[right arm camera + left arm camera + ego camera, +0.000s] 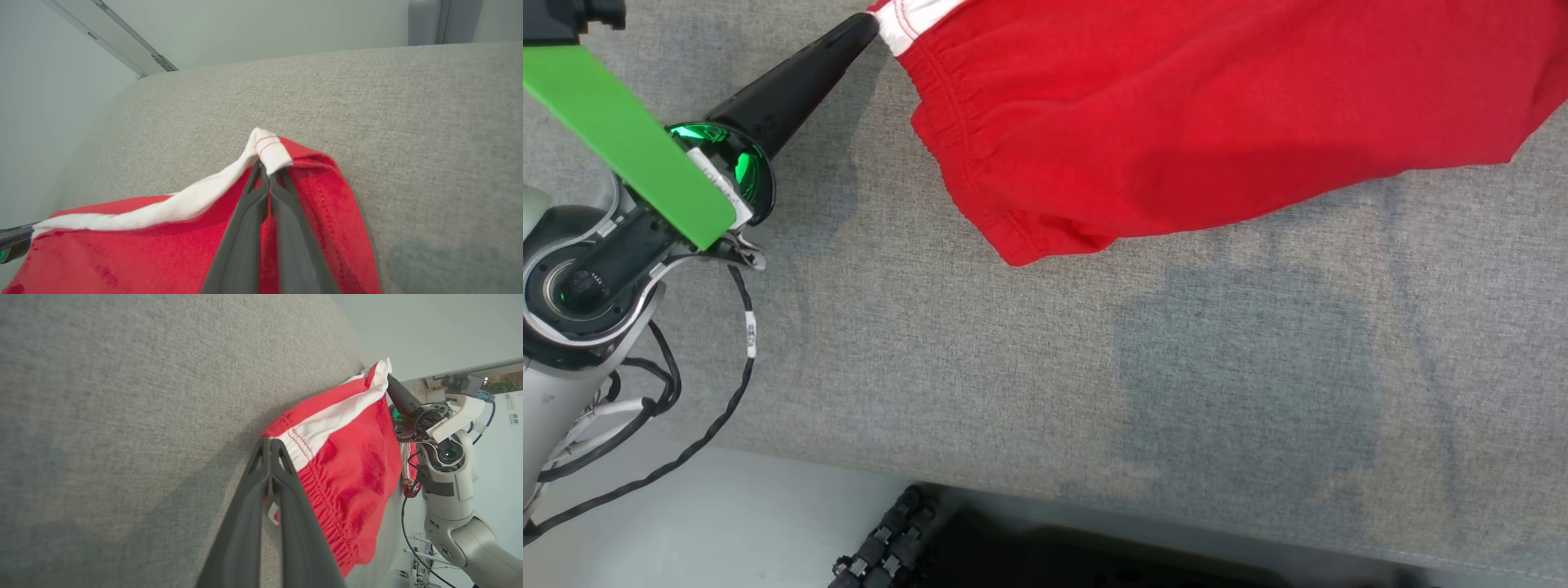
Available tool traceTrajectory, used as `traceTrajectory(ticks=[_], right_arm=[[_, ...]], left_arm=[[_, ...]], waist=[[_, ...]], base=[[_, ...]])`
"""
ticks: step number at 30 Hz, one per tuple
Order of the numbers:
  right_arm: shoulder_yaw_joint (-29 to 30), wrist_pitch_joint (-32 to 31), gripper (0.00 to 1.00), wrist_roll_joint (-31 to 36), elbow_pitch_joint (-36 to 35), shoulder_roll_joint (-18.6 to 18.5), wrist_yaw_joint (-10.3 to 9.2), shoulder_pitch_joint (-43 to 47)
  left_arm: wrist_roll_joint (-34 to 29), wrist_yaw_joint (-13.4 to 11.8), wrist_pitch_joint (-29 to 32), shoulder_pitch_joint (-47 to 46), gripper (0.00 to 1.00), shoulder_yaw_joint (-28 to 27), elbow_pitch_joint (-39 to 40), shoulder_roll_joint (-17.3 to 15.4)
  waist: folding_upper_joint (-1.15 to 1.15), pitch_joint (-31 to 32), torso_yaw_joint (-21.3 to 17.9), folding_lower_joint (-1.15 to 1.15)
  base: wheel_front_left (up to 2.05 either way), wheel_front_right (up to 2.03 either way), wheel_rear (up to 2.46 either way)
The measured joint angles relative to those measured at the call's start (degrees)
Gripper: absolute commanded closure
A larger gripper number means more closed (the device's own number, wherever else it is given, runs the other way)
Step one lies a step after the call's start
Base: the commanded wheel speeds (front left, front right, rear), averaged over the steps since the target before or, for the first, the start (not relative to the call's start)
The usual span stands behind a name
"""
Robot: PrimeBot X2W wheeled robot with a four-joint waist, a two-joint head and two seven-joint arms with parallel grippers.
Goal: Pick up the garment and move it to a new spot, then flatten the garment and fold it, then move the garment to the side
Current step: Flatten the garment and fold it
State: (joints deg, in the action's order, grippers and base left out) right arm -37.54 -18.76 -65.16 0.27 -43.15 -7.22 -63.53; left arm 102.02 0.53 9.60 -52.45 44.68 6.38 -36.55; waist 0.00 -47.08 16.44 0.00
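Left pincer [270, 444]: clamped on white side stripe;
Right pincer [264, 167]: clamped on its other end;
Shorts [1217, 122]: red, stretched over grey upholstery [1013, 367]

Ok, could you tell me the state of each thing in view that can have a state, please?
red shorts: unfolded, held up and spread between both grips.
white side stripe: stretched from one grip to the other, sagging a little.
left end effector: shut on one end of the stripe.
right end effector: shut on the other end of the stripe.
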Motion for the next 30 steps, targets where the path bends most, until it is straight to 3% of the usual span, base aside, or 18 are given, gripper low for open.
traceTrajectory(ticks=[1,2,3,5,7,8,11,17,22,30], right_arm=[[-0.36,0.01,1.0,0.76,0.78,0.35,0.0,-0.44],[-0.54,0.01,0.69,1.49,1.7,0.74,0.0,-0.88],[-0.79,0.07,0.0,1.99,2.52,1.11,0.0,-1.27],[-1.32,0.42,0.0,2.71,4.56,2.32,0.0,-1.79],[-1.92,0.85,0.0,3.15,6.36,3.39,0.0,-1.81],[-2.23,0.89,0.0,3.15,7.12,3.77,0.0,-1.81],[-3.53,0.89,0.0,3.45,9.2,4.39,0.15,-1.8],[-4.6,2.1,0.0,3.63,12.73,6.72,1.65,-1.65],[-4.77,2.57,0.0,3.63,15.6,5.19,1.65,0.46],[-7.68,-0.74,0.0,0.49,20.36,4.52,1.65,10.34]], left_arm=[[-0.01,0.03,0.03,-0.07,1.0,0.1,-0.4,0.1],[-0.02,0.11,0.12,-0.13,0.88,0.19,-0.69,0.26],[-0.09,0.45,0.19,-0.16,0.79,0.26,-1.08,0.47],[-0.53,0.56,0.21,-0.17,0.66,0.81,-2.19,0.69],[-1.01,1.07,0.2,-0.17,0.29,1.22,-3.02,0.74],[-1.47,1.19,0.21,-0.17,0.16,1.45,-3.38,0.79],[-2.71,1.82,0.2,-0.09,0.03,2.12,-4.42,1.0],[-3.77,2.81,-0.59,2.29,0.0,3.5,-7.53,1.04],[-5.69,2.97,-2.97,4.7,0.0,3.5,-8.28,0.09],[-5.71,2.85,-4.71,10.91,0.0,5.77,-7.17,1.57]], waist=[[0.0,0.07,-0.01,0.0],[0.0,0.15,-0.05,0.0],[0.0,0.25,-0.09,0.0],[0.0,0.59,-0.24,0.0],[0.0,1.12,-0.46,0.0],[0.0,1.44,-0.58,0.0],[0.0,2.59,-1.01,0.0],[0.0,6.5,-2.38,0.0],[0.0,10.05,-3.5,0.0],[0.0,16.23,-5.05,0.0]], base=[[0.0,0.0,0.0],[0.0,0.0,0.0],[0.0,0.0,0.0],[0.0,0.0,0.0],[0.0,0.0,0.0],[0.0,0.0,0.0],[0.0,0.0,0.0],[0.0,0.0,0.0],[0.0,0.0,0.0],[0.0,0.0,0.0]])
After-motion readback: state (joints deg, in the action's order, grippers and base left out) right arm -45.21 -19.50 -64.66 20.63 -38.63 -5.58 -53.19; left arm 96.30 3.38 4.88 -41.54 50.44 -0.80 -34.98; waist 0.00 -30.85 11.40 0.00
